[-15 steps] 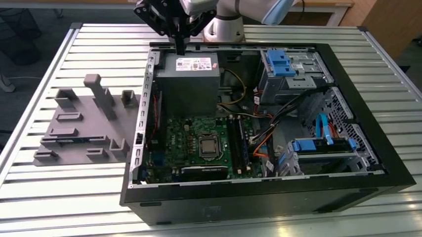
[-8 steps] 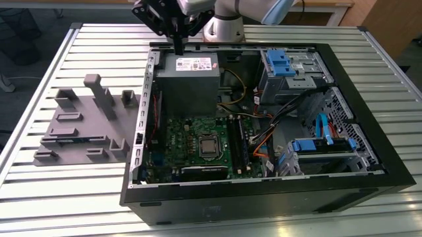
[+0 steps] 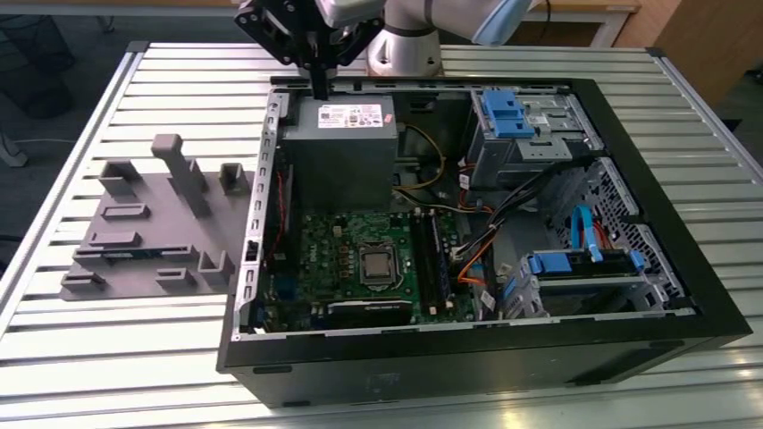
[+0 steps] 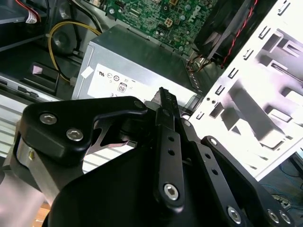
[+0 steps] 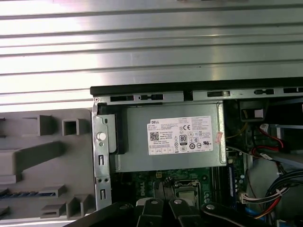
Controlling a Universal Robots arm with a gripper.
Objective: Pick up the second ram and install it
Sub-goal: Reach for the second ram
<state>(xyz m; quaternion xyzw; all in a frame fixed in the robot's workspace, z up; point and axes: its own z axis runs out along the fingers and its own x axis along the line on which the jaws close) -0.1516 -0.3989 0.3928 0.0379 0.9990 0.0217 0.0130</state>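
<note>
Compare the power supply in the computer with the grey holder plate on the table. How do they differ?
The power supply is a smooth metal box with a white label, while the holder plate is a flat base with upright posts and slots. The power supply sits inside the computer case. The holder plate lies on the slatted table outside the case, toward the exterior view's left. Both are grey.

Top of the case (image 3: 477,362) is open; gripper (image 3: 320,93) hangs over the power supply (image 3: 338,134) at one case edge with air all round. The motherboard (image 3: 346,259) is reachable from above, but the memory slots (image 3: 431,259) are crowded by a cable bundle (image 3: 477,255) and the drive cage (image 3: 614,201) on the exterior view's right. The slatted table (image 3: 131,375) around the gray fixture tray (image 3: 155,237) is passable.
</note>
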